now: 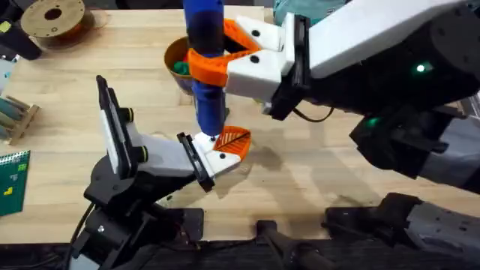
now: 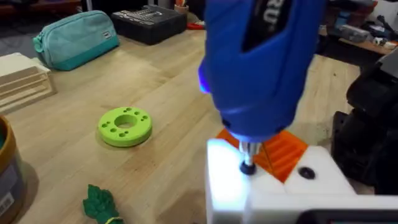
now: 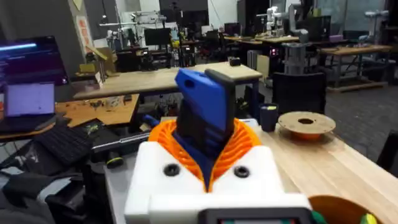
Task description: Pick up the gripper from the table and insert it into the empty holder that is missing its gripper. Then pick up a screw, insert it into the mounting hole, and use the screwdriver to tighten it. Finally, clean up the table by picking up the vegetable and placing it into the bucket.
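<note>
Blue plastic electric screwdriver [image 1: 204, 67], clamped upright in the right gripper [image 1: 244, 54], is pressed onto the left gripper [image 1: 225, 150]; left finger opening cannot be told.

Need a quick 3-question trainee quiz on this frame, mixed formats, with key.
1. True or false: the right end effector is shut on the blue screwdriver.
2. Multiple choice: in the left wrist view, the screwdriver's bit meets: A) the green disc B) a black screw in a white part C) the teal pouch.
3. Fill in: the green vegetable lies on the ____.

Key: 1 true; 2 B; 3 table.
</note>
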